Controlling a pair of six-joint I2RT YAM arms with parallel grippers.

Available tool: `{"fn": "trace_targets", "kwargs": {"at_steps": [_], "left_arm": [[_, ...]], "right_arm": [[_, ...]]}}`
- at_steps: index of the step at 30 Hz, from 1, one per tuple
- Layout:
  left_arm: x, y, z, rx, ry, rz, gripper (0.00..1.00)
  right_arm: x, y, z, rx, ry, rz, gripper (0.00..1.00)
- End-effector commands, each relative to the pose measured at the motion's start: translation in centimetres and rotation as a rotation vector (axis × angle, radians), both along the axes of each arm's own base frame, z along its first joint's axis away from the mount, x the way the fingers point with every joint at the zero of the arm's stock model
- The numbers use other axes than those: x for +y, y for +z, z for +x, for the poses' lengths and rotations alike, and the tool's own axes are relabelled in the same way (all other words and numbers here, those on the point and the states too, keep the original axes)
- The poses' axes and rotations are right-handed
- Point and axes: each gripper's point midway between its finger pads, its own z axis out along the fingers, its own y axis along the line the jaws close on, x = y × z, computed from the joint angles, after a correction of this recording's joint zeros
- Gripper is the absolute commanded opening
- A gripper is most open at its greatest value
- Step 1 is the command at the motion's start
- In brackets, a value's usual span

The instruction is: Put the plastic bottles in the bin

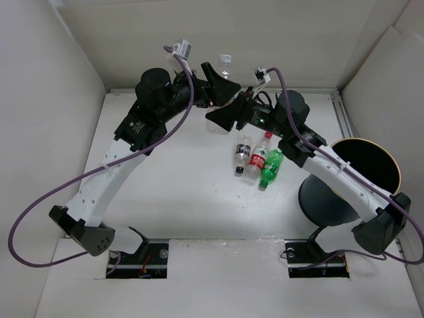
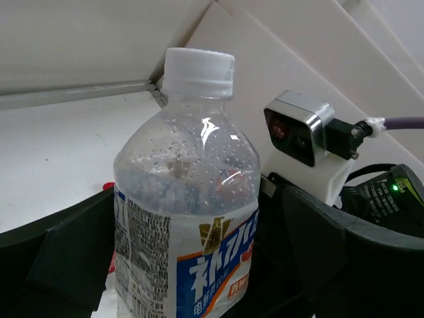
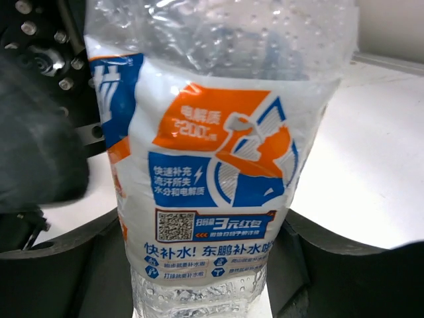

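A clear bottle with a white cap and a blue, white and orange label fills the left wrist view and the right wrist view. In the top view its capped top shows above the grippers and its clear end under them. My right gripper is shut on its lower body. My left gripper stands open around the same bottle. Three bottles lie mid-table: a dark-label one, a red-cap one and a green one. The dark bin stands at the right.
White walls close in the table at the back and on both sides. The right arm's forearm crosses over the bin's near side. Purple cables loop off both arms. The right wrist camera sits close behind the held bottle.
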Motion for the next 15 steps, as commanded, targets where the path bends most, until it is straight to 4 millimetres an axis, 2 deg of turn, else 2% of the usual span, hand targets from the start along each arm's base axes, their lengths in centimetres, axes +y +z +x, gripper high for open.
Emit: {"fn": "trace_targets", "kwargs": {"at_steps": [1, 3, 4, 5, 6, 7, 8, 9, 10, 11, 12, 13, 15], "left_arm": [[0.2, 3.2, -2.4, -0.054, -0.056, -0.073, 1.0], [1.1, 3.5, -1.7, -0.046, 0.012, -0.075, 1.0], [2.0, 3.9, -1.7, -0.035, 0.058, -0.071, 1.0], [3.9, 4.0, -0.2, -0.005, 0.198, -0.075, 1.0], [4.7, 3.5, 0.5, 0.03, 0.262, -0.064, 1.0], [5.3, 3.1, 1.1, 0.05, 0.311, -0.047, 1.0], [6.4, 2.6, 1.5, 0.078, 0.376, -0.037, 1.0], [6.6, 2.6, 1.7, 0.078, 0.389, -0.037, 1.0], [6.5, 2.2, 1.8, 0.079, 0.389, -0.023, 1.0], [6.2, 1.4, 2.2, 0.092, 0.39, -0.009, 1.0], [5.8, 0.3, 2.7, 0.11, 0.391, 0.01, 1.0], [5.4, 0.2, 2.4, 0.102, 0.372, 0.023, 1.0], [4.3, -2.2, 3.5, 0.132, 0.356, 0.071, 1.0]], "right_arm": [[-2.4, 4.3, 2.2, -0.096, -0.124, 0.095, 0.07], [-5.2, 2.9, 4.1, -0.063, -0.246, 0.048, 0.07], [-7.0, 3.7, 3.8, -0.077, -0.295, 0.049, 0.07], [-8.6, 3.9, 4.3, -0.076, -0.362, 0.042, 0.07], [-10.9, 2.7, 5.2, -0.045, -0.427, 0.002, 0.07], [-12.6, 3.6, 4.5, -0.066, -0.457, -0.004, 0.07], [-14.1, 3.3, 4.6, -0.057, -0.507, -0.023, 0.07], [-17.1, 1.5, 5.4, 0.011, -0.634, -0.084, 0.07], [-18.9, 1.0, 5.3, 0.026, -0.71, -0.111, 0.07], [-21.1, 1.5, 4.3, 0.033, -0.794, -0.111, 0.07], [-24.4, 1.0, 4.4, 0.061, -0.957, -0.128, 0.08], [-27.1, -0.5, 3.6, 0.115, -1.059, -0.183, 0.08], [-32.3, -1.9, 1.9, 0.18, -1.255, -0.177, 0.09]]}}
